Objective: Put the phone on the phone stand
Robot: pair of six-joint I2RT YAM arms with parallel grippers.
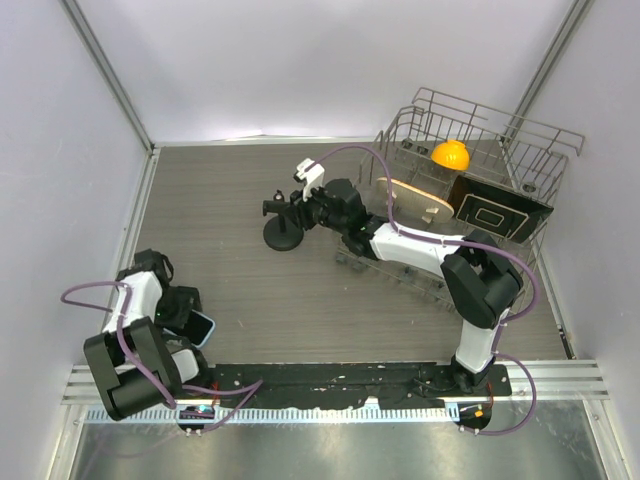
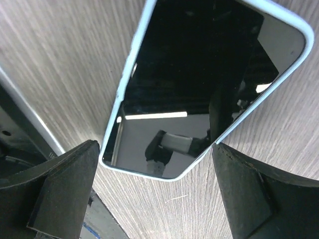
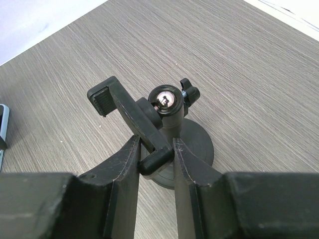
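The phone (image 1: pixel 203 326) lies flat on the table at the near left, dark screen up, light blue edge. In the left wrist view the phone (image 2: pixel 199 84) has its near end just ahead of my open left gripper (image 2: pixel 157 194), whose fingers stand to either side without touching it. In the top view the left gripper (image 1: pixel 185 312) sits right by the phone. The black phone stand (image 1: pixel 284 232) stands mid-table on its disc base. My right gripper (image 3: pixel 156 154) is shut on the lower end of the stand's clamp arm (image 3: pixel 134 117), above the base (image 3: pixel 199 144).
A wire dish rack (image 1: pixel 505 130) stands at the back right with an orange object (image 1: pixel 450 154), a dark board with a white outline (image 1: pixel 495 212) and a pale wooden piece (image 1: pixel 415 200). Walls close in the table's left, back and right.
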